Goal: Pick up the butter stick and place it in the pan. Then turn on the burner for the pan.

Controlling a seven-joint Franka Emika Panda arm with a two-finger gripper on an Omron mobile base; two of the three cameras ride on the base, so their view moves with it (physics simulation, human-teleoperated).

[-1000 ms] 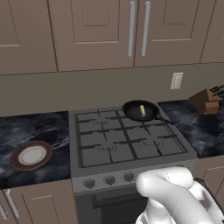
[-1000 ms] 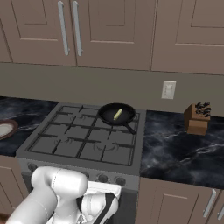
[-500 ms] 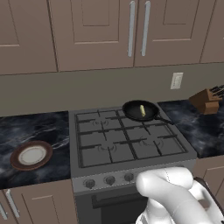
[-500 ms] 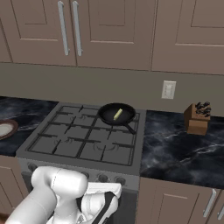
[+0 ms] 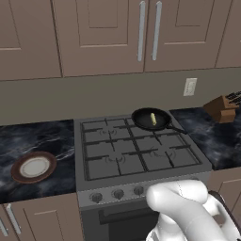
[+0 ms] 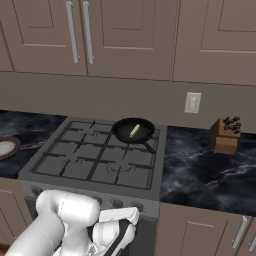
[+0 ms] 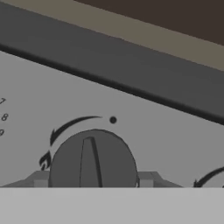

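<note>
A: Start at the left; what sits there?

B: In the left base view a round plate with a brown rim and white centre lies on the dark marbled counter, well apart from the stove; the same plate shows at the left edge of the right base view.

A: And on the stove itself?

B: The pan stands on the back right burner, its handle pointing to the right and forward; the butter stick lies inside it, near the middle of the pan floor; from the other side the pan and the butter stick read the same way. A row of knobs runs along the stove's front panel.

A: Further right?

B: A white wall outlet on the backsplash, then a wooden knife block on the counter, well apart from the pan.

A: Where is the hand?

B: Low in front of the stove; the hand view looks close at one dark round knob with its ridge roughly upright, a dot and a curved arrow mark above it; the two fingers stand one at each side of the knob, just beside it.

A: Clamped on it?

B: The fingers straddle the knob part-spread; I cannot tell whether they press on it.
</note>
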